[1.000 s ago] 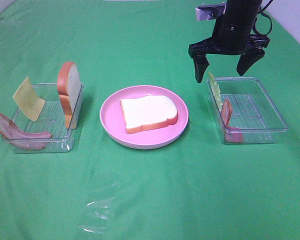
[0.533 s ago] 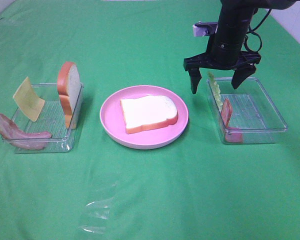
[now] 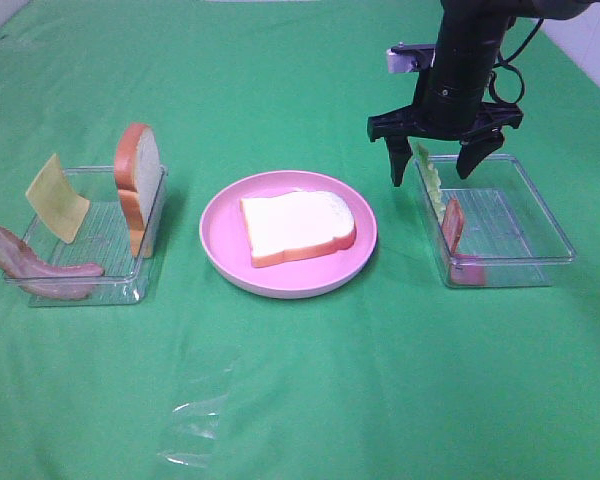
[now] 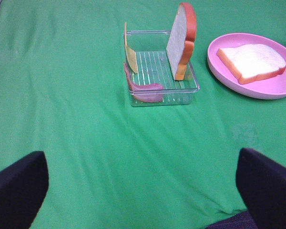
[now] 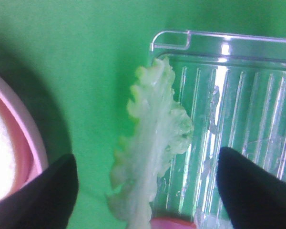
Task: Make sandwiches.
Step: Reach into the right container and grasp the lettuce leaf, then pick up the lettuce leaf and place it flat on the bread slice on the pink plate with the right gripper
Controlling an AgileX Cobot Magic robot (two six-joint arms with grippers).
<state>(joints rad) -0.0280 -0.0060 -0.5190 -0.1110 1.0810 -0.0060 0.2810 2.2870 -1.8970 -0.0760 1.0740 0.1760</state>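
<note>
One bread slice (image 3: 298, 226) lies flat on the pink plate (image 3: 220, 240); another slice (image 3: 138, 180) stands in the left tray (image 3: 80, 290) with the cheese (image 3: 56, 198) and a bacon strip (image 3: 30, 268). At the right tray (image 3: 520, 240), the right gripper (image 3: 431, 170) hangs with jaws spread either side of the lettuce leaf (image 5: 155, 143), not touching it. The left gripper (image 4: 143, 191) gapes wide.

A green cloth covers the table (image 3: 300, 390). Directly on it sit a clear plastic tray (image 3: 77, 291) on the left, a round pink plate (image 3: 218, 232) in the middle and a second clear tray (image 3: 542, 212) on the right. A crumpled scrap of clear film (image 3: 194, 432) lies near the front edge.
</note>
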